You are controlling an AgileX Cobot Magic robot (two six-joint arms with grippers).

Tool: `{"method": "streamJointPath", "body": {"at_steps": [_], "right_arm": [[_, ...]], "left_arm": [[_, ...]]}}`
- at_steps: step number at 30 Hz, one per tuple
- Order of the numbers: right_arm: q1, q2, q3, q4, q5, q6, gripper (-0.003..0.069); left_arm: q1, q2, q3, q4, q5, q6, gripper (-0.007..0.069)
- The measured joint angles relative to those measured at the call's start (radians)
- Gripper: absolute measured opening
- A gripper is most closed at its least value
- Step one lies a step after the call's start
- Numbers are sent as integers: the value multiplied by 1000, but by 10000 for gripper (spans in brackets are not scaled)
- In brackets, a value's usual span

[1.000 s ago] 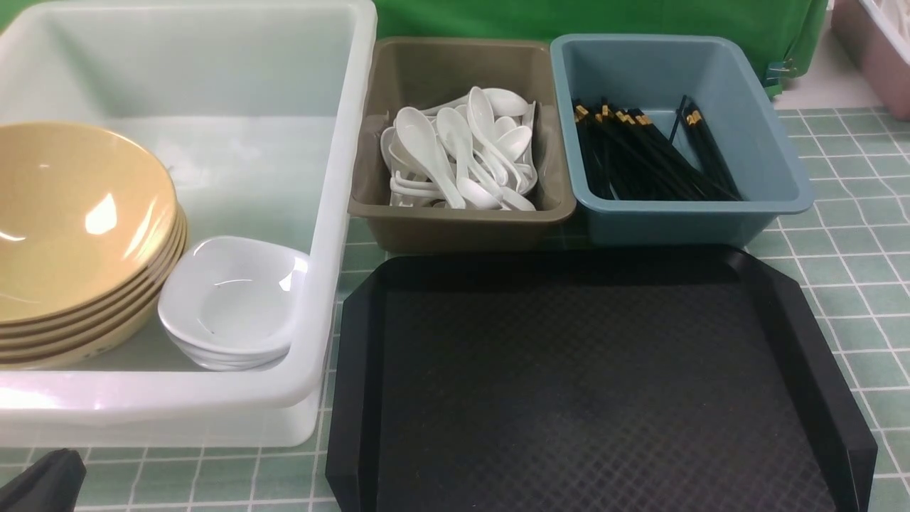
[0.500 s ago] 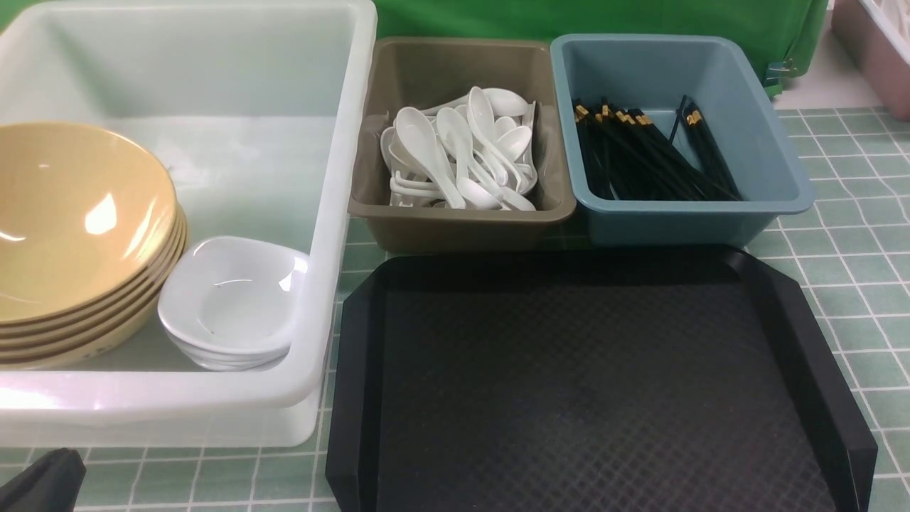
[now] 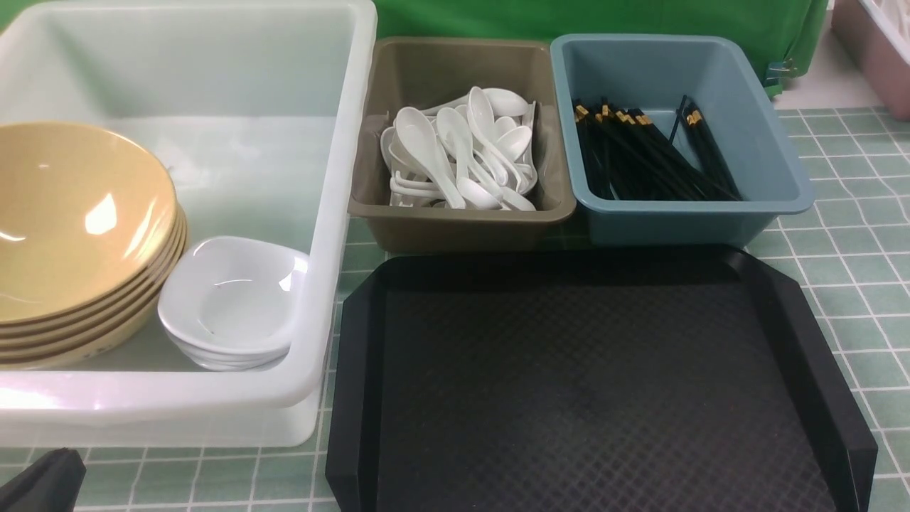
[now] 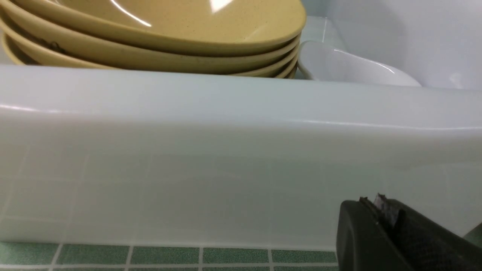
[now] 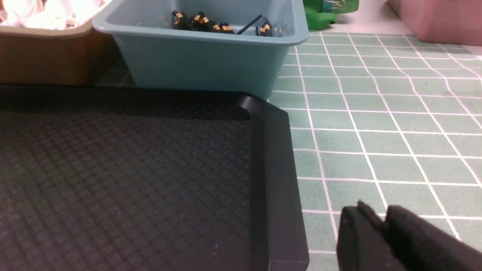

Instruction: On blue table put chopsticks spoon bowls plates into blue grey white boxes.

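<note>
In the front view, the white box (image 3: pixel 334 213) stood on the desk (image 3: pixel 839 270) at the left and held a stack of tan bowls (image 3: pixel 78 235) with a stack of white plates (image 3: pixel 231 302) just beside it on the right. The grey box (image 3: pixel 462 220), in the middle, held a heap of white spoons (image 3: pixel 462 153). The blue box (image 3: pixel 682 217), on the right, held the black chopsticks (image 3: pixel 650 156). A black tray (image 3: pixel 590 384) lay in front of the two smaller boxes. A dark part of the left arm (image 3: pixel 43 483) showed at the lower left corner. In the left wrist view, the left gripper (image 4: pixel 380 210) was low over the desk, close to the near wall of the white box, its fingers pressed together with nothing between them. In the right wrist view, the right gripper (image 5: pixel 378 218) was over the desk just beside the tray's right rim; its fingers stood close together, gripping nothing, and whether a narrow gap separated them could not be told.
</note>
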Motion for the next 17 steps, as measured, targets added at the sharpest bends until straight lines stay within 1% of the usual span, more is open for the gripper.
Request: {"method": "streamJointPath", "body": {"at_steps": [17], "right_arm": [[0,0,0,0,0,0,153]], "left_arm": [[0,0,0,0,-1,0,3]]}}
